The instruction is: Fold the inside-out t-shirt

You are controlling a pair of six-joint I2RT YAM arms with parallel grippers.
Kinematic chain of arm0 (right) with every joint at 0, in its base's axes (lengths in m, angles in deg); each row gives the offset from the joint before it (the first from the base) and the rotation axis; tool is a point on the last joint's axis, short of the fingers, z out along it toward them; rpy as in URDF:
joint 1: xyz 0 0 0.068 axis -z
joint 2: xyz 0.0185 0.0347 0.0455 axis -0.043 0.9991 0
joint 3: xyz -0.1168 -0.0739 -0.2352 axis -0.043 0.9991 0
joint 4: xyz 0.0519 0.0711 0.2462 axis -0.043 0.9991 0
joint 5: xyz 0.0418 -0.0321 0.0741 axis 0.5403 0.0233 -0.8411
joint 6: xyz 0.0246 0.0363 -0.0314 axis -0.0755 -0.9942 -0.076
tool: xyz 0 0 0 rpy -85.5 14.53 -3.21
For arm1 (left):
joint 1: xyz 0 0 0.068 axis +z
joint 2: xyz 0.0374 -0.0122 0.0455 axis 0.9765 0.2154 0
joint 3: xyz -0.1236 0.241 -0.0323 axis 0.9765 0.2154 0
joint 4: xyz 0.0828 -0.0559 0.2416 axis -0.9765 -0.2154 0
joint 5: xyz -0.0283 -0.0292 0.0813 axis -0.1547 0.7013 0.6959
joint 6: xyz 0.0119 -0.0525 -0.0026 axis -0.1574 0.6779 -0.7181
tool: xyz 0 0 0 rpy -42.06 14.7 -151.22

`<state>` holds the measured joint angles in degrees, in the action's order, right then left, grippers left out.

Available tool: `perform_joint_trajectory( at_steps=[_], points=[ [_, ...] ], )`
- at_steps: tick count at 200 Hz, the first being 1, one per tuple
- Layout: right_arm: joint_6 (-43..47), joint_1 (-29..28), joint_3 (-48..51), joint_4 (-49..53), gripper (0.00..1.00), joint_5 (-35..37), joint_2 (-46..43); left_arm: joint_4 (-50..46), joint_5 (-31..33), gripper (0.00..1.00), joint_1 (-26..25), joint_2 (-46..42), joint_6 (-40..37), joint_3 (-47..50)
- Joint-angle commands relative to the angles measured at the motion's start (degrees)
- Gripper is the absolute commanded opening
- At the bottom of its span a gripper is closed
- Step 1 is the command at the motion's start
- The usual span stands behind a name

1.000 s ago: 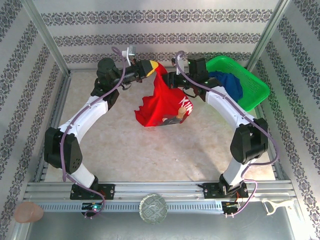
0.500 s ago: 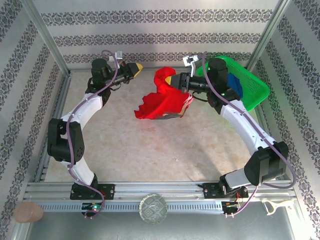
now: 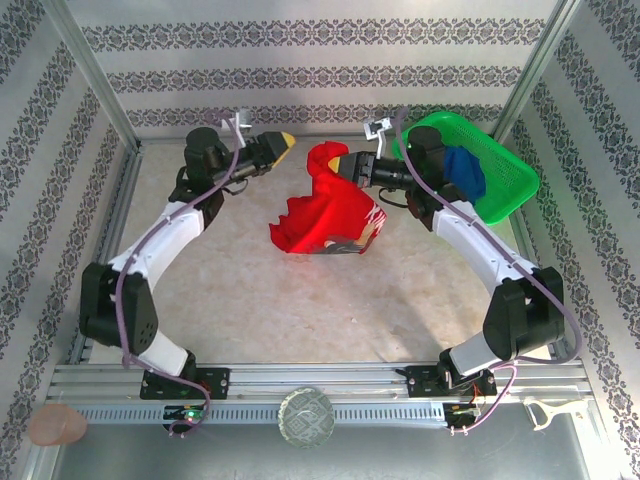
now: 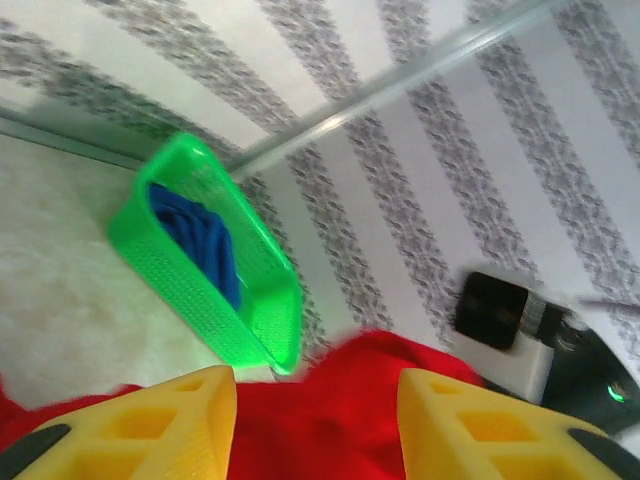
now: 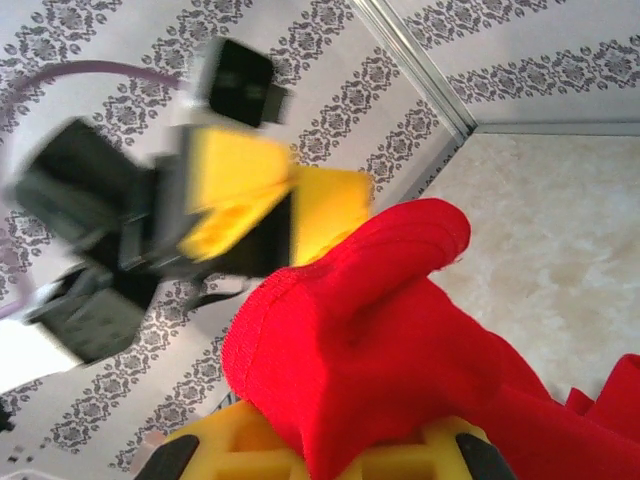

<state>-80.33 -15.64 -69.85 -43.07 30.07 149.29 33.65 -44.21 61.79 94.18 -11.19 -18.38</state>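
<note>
The inside-out t-shirt (image 3: 325, 208) is bright red and lies bunched at the back middle of the table, with one corner lifted. My right gripper (image 3: 345, 165) is shut on that raised corner. In the right wrist view the red cloth (image 5: 380, 330) bulges out from between my yellow fingers (image 5: 225, 455). My left gripper (image 3: 284, 143) hovers just left of the raised corner, open, and a small gap separates it from the cloth. In the left wrist view its yellow fingers (image 4: 150, 425) stand apart, and the shirt (image 4: 335, 400) shows beyond the gap.
A green basket (image 3: 505, 190) holding a dark blue garment (image 3: 465, 170) stands at the back right, close behind the right arm. It also appears as the green basket (image 4: 250, 290) in the left wrist view. Patterned walls close in the back and sides.
The left gripper lost the shirt's top corner, drew back left while shut, and now stands open. The shirt sagged and hangs from the right gripper alone.
</note>
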Motion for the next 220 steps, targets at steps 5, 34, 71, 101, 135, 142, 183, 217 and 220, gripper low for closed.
perform_joint_trajectory(
  at_steps=[5, 34, 71, 101, 135, 142, 183, 217, 220],
  points=[
    [-0.28, 0.18, 0.86, -3.54, 0.0, 0.87, -0.26, -11.65, 7.48, 0.51, -7.18, -2.71, -8.2, -2.67],
    [-0.41, 0.07, 1.6, -3.79, 0.0, 1.21, -0.41, -23.97, 20.98, 0.56, -12.23, -2.65, -9.14, -4.46],
    [-0.17, 0.09, 2.21, -3.69, 0.0, 1.49, -0.88, -24.01, 27.35, 0.6, -13.76, -3.42, -7.23, -2.48],
    [-0.05, 0.09, 2.58, -3.96, 0.0, 1.62, -0.92, -23.82, 29.53, 0.64, -13.78, -4.31, -7.08, -1.86],
    [-0.47, 0.05, 2.74, -4.54, 0.0, 1.25, -0.75, -23.45, 29.47, 0.66, -13.77, -3.04, -6.21, -2.15],
    [-0.5, 0.05, 2.75, -4.65, 0.0, 1.28, -0.78, -22.76, 29.44, 0.66, -13.76, -2.62, -6.02, -2.15],
    [-0.49, 0.09, 3.95, -4.73, 0.0, 1.56, -1.4, -18.45, 27.31, 0.36, -13.78, 1.31, -6.34, -4.86],
    [-0.33, 0.39, 5.77, -4.88, 0.0, 2.07, -1.58, -17.06, 24.0, 0.0, -12.7, 3.97, -8.67, -8.62],
    [-0.28, 0.55, 5.92, -4.83, 0.0, 2.25, -1.58, -16.7, 23.73, 0.0, -12.44, 3.91, -8.91, -8.61]
  ],
)
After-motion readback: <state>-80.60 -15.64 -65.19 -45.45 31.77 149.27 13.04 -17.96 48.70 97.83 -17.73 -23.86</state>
